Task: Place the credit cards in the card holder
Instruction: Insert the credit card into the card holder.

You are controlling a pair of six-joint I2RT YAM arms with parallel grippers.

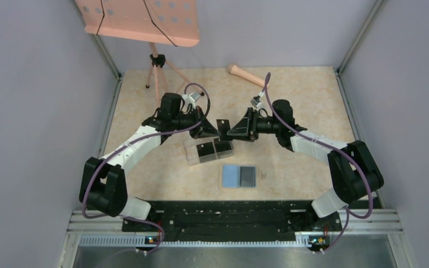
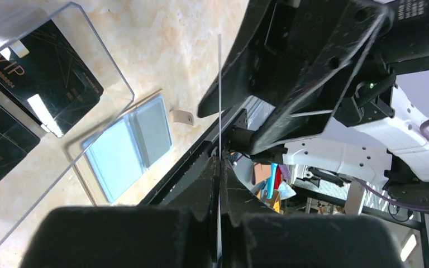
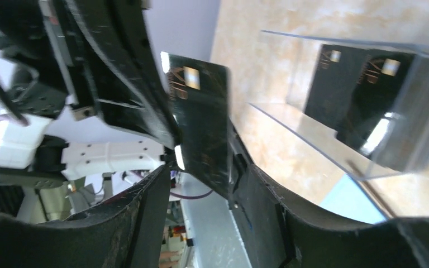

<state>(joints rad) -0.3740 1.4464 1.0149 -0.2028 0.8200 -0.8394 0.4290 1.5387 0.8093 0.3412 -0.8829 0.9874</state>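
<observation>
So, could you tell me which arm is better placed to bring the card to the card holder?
Probably right: the left fingers are shut on the black card, while the right fingers stand open on either side of it to take it over. The card holder lies open near both.

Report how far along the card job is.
Done: nothing certain; the card holder lies open, and I cannot tell whether its grey half is a card. In hand: left gripper pinches one black card, right gripper open around it. Left: that card plus two cards in the clear box.
</observation>
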